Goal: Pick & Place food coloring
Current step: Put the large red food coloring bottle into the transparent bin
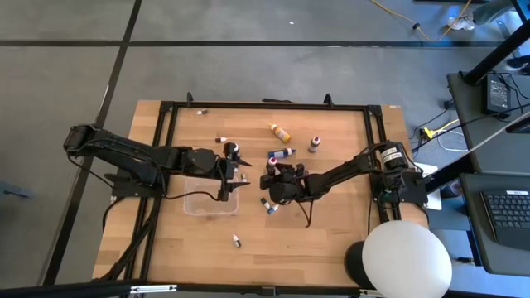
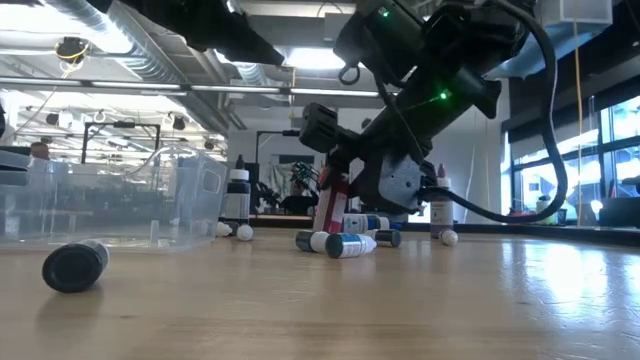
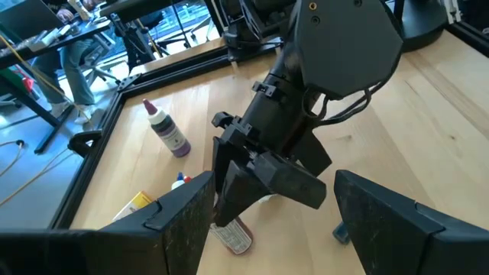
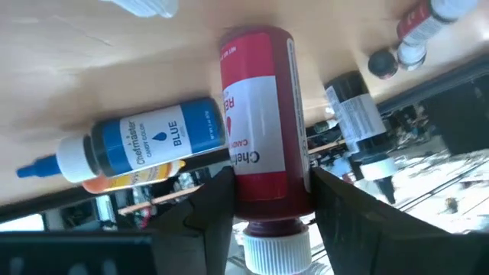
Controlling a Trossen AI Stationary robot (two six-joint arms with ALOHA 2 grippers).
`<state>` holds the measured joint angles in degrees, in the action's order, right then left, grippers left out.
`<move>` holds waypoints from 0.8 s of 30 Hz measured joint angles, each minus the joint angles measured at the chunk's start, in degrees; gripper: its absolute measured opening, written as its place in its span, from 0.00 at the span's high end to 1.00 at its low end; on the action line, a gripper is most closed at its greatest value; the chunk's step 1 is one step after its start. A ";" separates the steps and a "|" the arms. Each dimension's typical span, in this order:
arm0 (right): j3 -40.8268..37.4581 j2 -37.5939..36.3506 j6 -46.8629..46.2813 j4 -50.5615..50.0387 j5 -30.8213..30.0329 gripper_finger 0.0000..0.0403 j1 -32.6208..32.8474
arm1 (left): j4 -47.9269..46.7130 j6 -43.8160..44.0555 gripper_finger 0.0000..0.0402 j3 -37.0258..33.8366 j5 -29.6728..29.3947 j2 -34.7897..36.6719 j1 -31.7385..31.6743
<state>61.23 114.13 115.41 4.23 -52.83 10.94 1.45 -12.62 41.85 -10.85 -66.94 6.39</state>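
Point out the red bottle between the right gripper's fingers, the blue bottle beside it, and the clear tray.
red bottle (image 4: 263,122), right wrist view, on its label.
blue bottle (image 4: 149,141), right wrist view, on its label.
clear tray (image 2: 120,200), low view, on its side wall.

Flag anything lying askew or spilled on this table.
No spill shows. Several food coloring bottles lie tipped over: a blue bottle beside the red bottle between the right gripper fingers, and a dark-capped bottle near the clear tray.
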 joint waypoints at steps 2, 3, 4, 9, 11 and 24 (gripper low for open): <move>0.00 0.00 2.94 0.45 0.18 0.57 0.00 | -0.02 -0.06 0.34 0.00 -0.02 0.00 -0.01; 0.00 0.00 4.43 0.62 0.19 0.57 0.00 | 0.00 -0.11 0.34 0.00 -0.02 0.00 -0.02; -0.02 0.00 5.85 0.82 0.19 0.56 0.00 | 0.00 -0.11 0.34 0.00 -0.02 0.00 -0.02; 0.00 0.00 7.83 0.90 0.19 0.56 0.00 | 0.00 -0.11 0.34 0.00 -0.02 0.00 -0.02; 0.00 0.00 7.97 0.90 0.25 0.56 0.00 | 0.00 -0.11 0.34 0.00 -0.02 0.00 -0.02; 0.13 -0.17 8.27 2.07 6.33 0.56 0.62 | 0.00 -0.11 0.34 0.00 -2.76 0.00 -0.02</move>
<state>61.36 113.95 123.68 6.30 -46.50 11.56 1.45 -12.73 41.85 -13.62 -66.94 6.37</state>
